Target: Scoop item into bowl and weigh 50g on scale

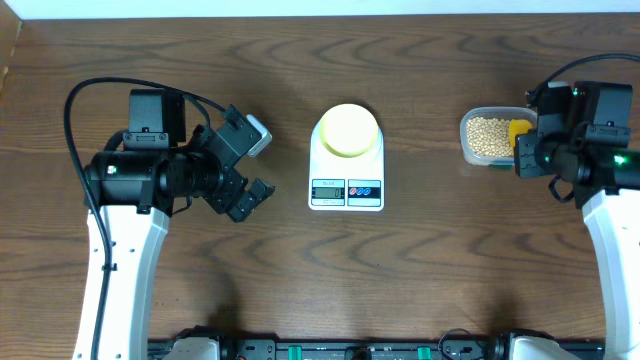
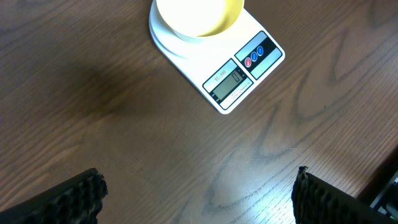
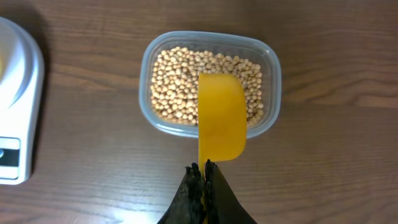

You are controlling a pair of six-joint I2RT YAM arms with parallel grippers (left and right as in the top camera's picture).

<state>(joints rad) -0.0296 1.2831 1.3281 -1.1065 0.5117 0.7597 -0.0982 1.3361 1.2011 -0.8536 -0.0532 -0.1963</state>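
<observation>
Plainly, scale [image 1: 346,172] lettering illegible; left hand [image 2: 198,196] apart; right hand [image 3: 203,180] tight on yellow scoop [image 3: 221,124] above beans [image 3: 177,87].

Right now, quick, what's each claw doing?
Left claw: open, holding nothing.
Right claw: closed on the yellow scoop.

Left arm [image 1: 120,255] and right arm [image 1: 612,245]: white lower links topped by black, boxy joint housings, each trailing a black cable [image 1: 70,100]. Finger pads [image 2: 71,198] are black and finely ribbed. A green light [image 1: 620,160], possibly a status LED, glows on the right housing.
</observation>
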